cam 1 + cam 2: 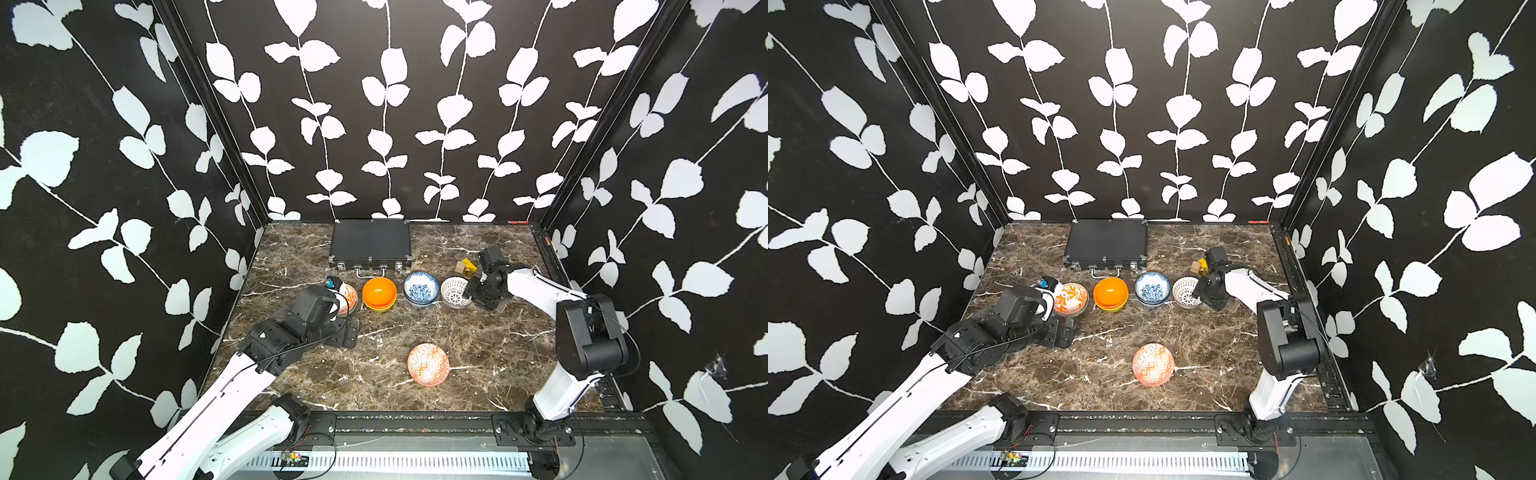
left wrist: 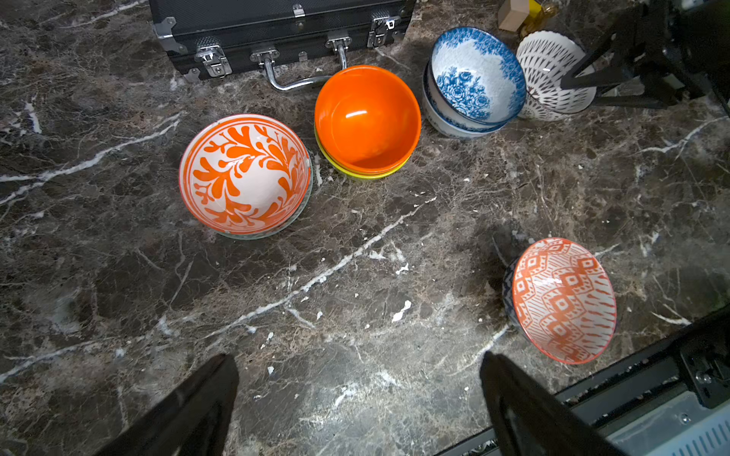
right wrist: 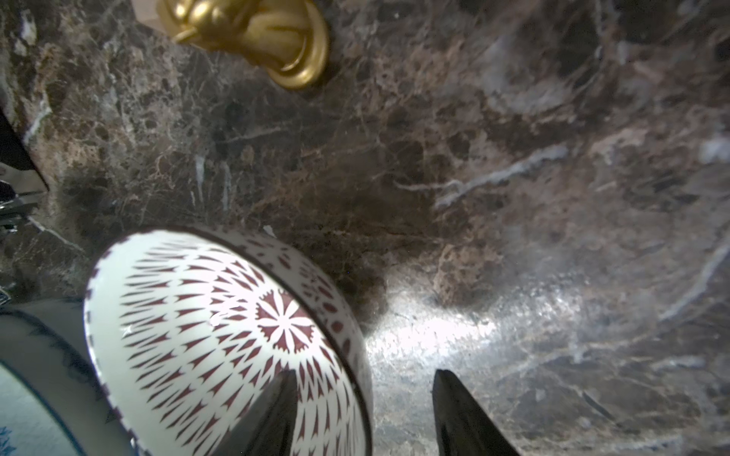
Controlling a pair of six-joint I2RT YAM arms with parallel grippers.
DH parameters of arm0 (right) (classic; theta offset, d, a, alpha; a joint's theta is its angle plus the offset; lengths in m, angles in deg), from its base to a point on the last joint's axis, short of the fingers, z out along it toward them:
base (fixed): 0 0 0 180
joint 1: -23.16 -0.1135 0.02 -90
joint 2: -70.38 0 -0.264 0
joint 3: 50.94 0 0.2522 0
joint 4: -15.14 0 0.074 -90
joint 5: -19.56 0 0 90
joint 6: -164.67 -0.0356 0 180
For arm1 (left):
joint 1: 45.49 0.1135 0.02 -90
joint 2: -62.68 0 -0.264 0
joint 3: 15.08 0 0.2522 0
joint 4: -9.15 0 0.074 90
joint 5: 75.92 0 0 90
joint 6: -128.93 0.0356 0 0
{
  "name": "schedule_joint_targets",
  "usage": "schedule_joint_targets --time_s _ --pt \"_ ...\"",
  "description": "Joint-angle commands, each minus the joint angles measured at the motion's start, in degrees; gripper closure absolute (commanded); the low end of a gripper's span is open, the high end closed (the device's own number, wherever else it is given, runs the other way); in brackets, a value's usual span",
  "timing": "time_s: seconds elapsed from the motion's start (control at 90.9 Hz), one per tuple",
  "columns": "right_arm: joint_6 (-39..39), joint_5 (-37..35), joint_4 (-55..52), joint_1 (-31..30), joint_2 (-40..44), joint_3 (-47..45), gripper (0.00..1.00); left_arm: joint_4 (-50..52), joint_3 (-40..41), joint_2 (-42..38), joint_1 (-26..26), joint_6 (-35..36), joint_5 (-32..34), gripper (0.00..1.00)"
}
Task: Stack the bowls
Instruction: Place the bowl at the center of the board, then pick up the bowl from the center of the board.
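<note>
- In both top views, four groups of bowls stand in a row across the middle of the marble table [image 1: 490, 357]. They are in front of the flat black case [image 1: 370, 241] at the back centre.
- At the left end of the row, the orange-leaf bowl [image 1: 1070, 297] sits nested in the grey-green bowl [image 2: 272, 233]. Only a sliver of the lower bowl's rim shows.
- Next to the right, the plain orange bowl [image 1: 379, 291] sits inside the yellow bowl [image 2: 357, 175].
- After that come the blue-floral bowls [image 1: 421, 286], one set in the other.
- At the right end, the purple-dotted bowl [image 1: 454, 291] stands alone and upright, just beside the blue-floral pair.
- The orange-geometric bowl [image 1: 428, 364] sits in a dark-patterned bowl in the lower centre of the table, well apart from the row.
- The left gripper [image 2: 357, 357] hangs over bare marble at the left of the table, near the orange-leaf bowl. Its jaws are spread wide and pinch nothing.
- The right gripper [image 3: 363, 373] is at the right end of the row with its jaws parted astride the purple-dotted bowl's rim. One finger is inside the bowl and the other outside, with marble showing between the outer finger and the bowl's wall.
- A tan block [image 1: 459, 267] and a yellow block [image 1: 470, 264] lie close together behind the purple-dotted bowl.
</note>
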Motion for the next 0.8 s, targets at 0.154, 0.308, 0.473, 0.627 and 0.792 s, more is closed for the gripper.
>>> schedule_joint_targets --time_s 0.154,0.308,0.473,0.627,0.792 --pt "0.14 -1.75 -4.22 -1.33 15.27 -4.63 0.39 -0.46 0.77 -0.94 -0.21 0.18 0.43 0.01" --pt "-0.61 -0.69 -5.64 -7.9 22.79 -10.59 0.38 -0.6 0.86 -0.95 -0.2 0.22 0.25 0.01" --pt "-3.33 -2.19 -7.4 -18.46 25.75 -15.04 0.36 -0.65 0.82 -0.86 -0.17 0.18 0.11 0.02" --pt "-6.11 -5.77 -9.39 -26.59 25.96 -16.29 0.36 -0.67 0.9 -0.64 -0.19 0.25 -0.07 0.01" --pt "-9.11 -6.67 -7.67 -31.75 24.47 -18.3 0.36 -0.69 0.79 -0.39 -0.2 0.27 -0.09 0.02"
